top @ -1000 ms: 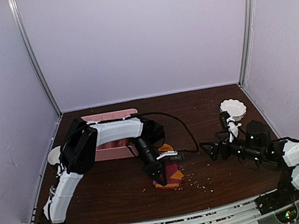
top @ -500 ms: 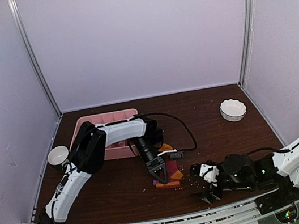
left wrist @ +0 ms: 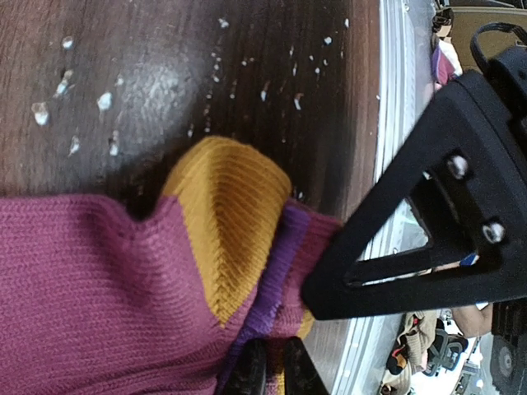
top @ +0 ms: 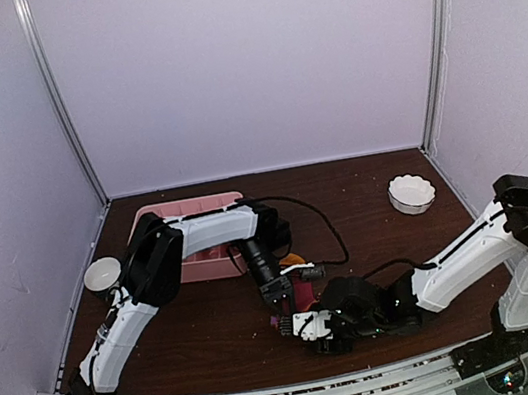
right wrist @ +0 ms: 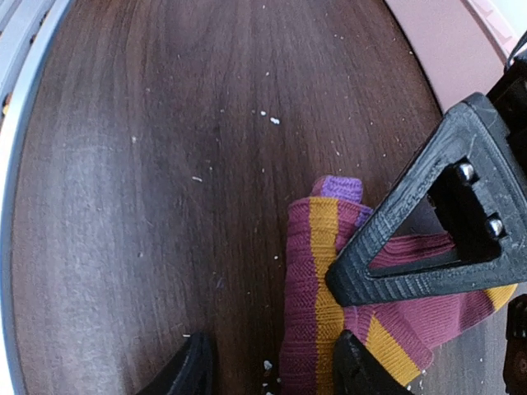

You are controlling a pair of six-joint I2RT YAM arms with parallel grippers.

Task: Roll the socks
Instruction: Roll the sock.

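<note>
The left arm reaches over the pink tray (top: 183, 211) and points down at a slant, with the left claw (left wrist: 270, 374) pinched shut on the socks (right wrist: 317, 271). The right arm lies low across the table (top: 195, 331). The right claw (right wrist: 272, 366) is spread open at the socks' near edge. The dark wood is speckled with crumbs (right wrist: 272, 120) and ringed by pale lilac walls (top: 241, 59). A white bowl (top: 411, 193) sits far right. Half a second ago the right claw was further right, clear of the socks.
</note>
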